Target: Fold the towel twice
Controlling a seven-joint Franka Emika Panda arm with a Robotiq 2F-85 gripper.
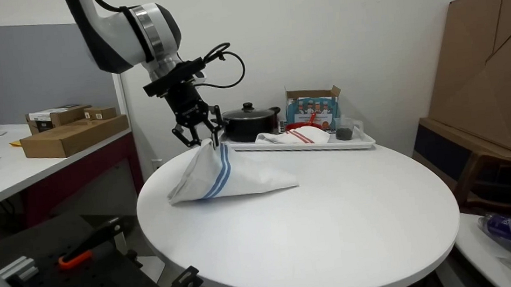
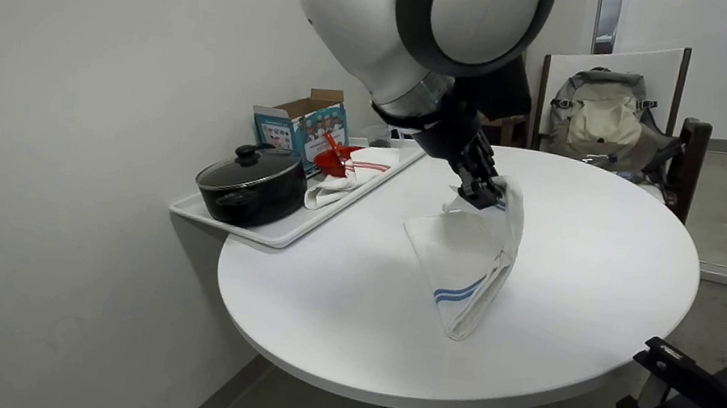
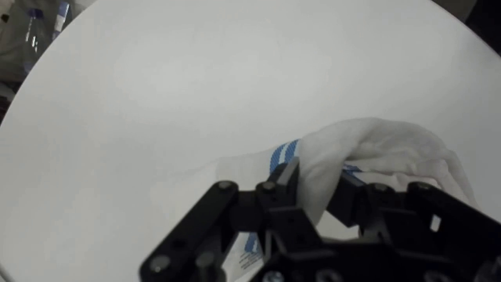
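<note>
The towel (image 1: pixel 254 174) is white with narrow blue stripes and stands raised like a tent on the round white table (image 1: pixel 330 239). It also shows in an exterior view (image 2: pixel 456 248), where its front part lies folded in layers on the table. My gripper (image 1: pixel 205 141) is at the towel's raised peak, a little above the table. In the wrist view the gripper (image 3: pixel 319 188) has a bunched fold of the towel (image 3: pixel 375 141) between its two fingers, and the cloth touches both. The gripper also shows in an exterior view (image 2: pixel 484 195), its fingers partly hidden. The towel's underside is hidden.
A white tray (image 1: pixel 354 144) at the table's wall side holds a black pot (image 1: pixel 249 124), a white cloth with red stripes (image 1: pixel 304 135), a red bowl, a box (image 2: pixel 324 129) and a clear cup (image 1: pixel 344 130). A black workbench stands beside the table.
</note>
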